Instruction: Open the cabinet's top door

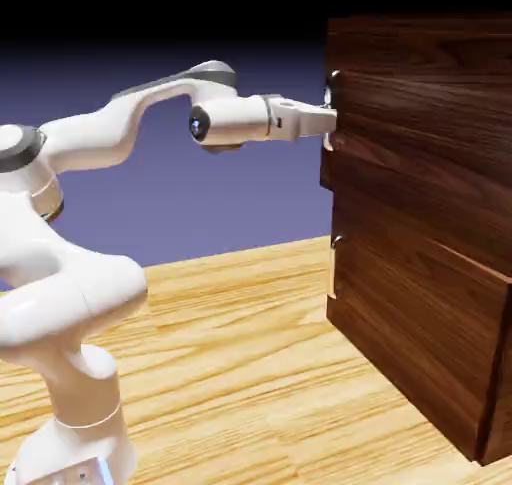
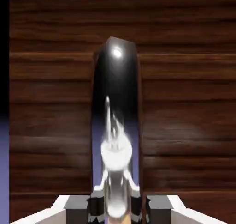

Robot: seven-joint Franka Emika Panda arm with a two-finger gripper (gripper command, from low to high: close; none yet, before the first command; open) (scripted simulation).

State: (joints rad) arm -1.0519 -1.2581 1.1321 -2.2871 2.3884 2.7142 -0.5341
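my two-finger gripper (image 1: 330,121) grips the slim silver vertical handle (image 2: 116,156) (nicely centred); next, pull the dark wood-grain top door (image 2: 189,107) toward nine o'clock, exterior view.

Pale wood-grain table (image 1: 240,363), dark cabinet (image 1: 425,198) on it, white robot base (image 1: 72,448)

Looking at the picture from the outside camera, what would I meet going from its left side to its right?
The jointed white robot arm, its white two-fingered claw, then the tall cabinet of dark brown wood.
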